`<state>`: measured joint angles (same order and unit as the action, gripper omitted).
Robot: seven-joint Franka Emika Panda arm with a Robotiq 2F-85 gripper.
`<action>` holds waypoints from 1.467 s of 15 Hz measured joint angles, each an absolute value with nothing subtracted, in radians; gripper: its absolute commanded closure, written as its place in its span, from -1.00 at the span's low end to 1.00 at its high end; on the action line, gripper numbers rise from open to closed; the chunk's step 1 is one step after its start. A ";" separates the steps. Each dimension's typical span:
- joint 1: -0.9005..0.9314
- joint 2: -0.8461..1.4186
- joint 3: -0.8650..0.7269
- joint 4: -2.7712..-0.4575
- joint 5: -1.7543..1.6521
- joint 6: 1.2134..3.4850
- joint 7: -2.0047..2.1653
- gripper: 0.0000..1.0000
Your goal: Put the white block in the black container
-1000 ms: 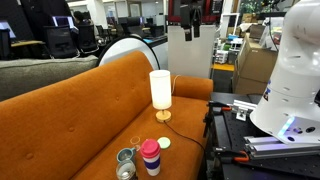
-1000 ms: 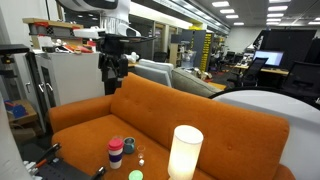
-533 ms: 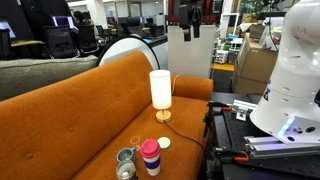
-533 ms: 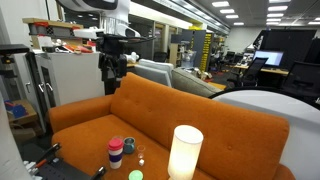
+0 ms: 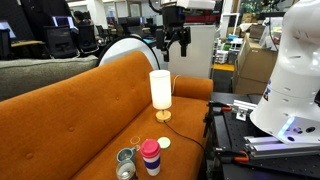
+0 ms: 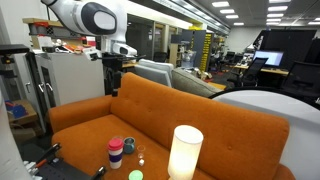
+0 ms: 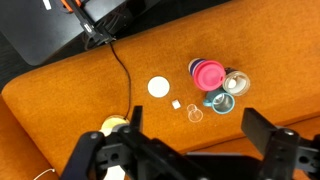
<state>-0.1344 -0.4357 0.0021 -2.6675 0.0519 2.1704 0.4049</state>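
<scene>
- Exterior view: the gripper (image 5: 172, 38) hangs high above the sofa (image 5: 70, 115), over the backrest's top edge, with its fingers spread and nothing between them.
- The lamp (image 5: 160, 90) stands on the seat near the armrest end. A disc (image 5: 164, 143) lies just in front of it.
- The tumbler (image 5: 150, 156) stands nearer the seat's front edge. The mug (image 5: 127, 154) is beside it on the backrest side, and the cup (image 5: 125, 171) is just in front of the mug. The block is too small to make out here.
- Exterior view: the gripper (image 6: 113, 75) is well above the backrest. The tumbler (image 6: 116, 150) and the lamp (image 6: 185, 152) stand on the seat below. The cup cannot be told apart.
- Wrist view: the gripper (image 7: 190, 150) is wide open and empty.
- The block (image 7: 177, 104) lies on the seat, between the disc (image 7: 159, 87) and the mug (image 7: 222, 100) and apart from both. A clear ring (image 7: 194, 114) lies just beside it.
- The cup (image 7: 236, 82) stands upright, touching the tumbler (image 7: 208, 75) and close to the mug. The block is outside it.
- A cable (image 7: 120, 60) runs from the front edge to the lamp (image 7: 115, 127).
</scene>
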 measured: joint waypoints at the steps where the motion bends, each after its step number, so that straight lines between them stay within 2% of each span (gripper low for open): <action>1: -0.134 -0.402 0.012 -2.669 0.045 2.194 0.424 -1.00; 14: -0.134 -0.328 0.022 -2.657 0.041 2.215 0.505 -1.00; 22: -0.100 0.059 0.039 -2.553 0.121 2.409 0.895 -1.00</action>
<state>-0.1002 0.0590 0.0391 -2.5533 0.1209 2.4094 0.8947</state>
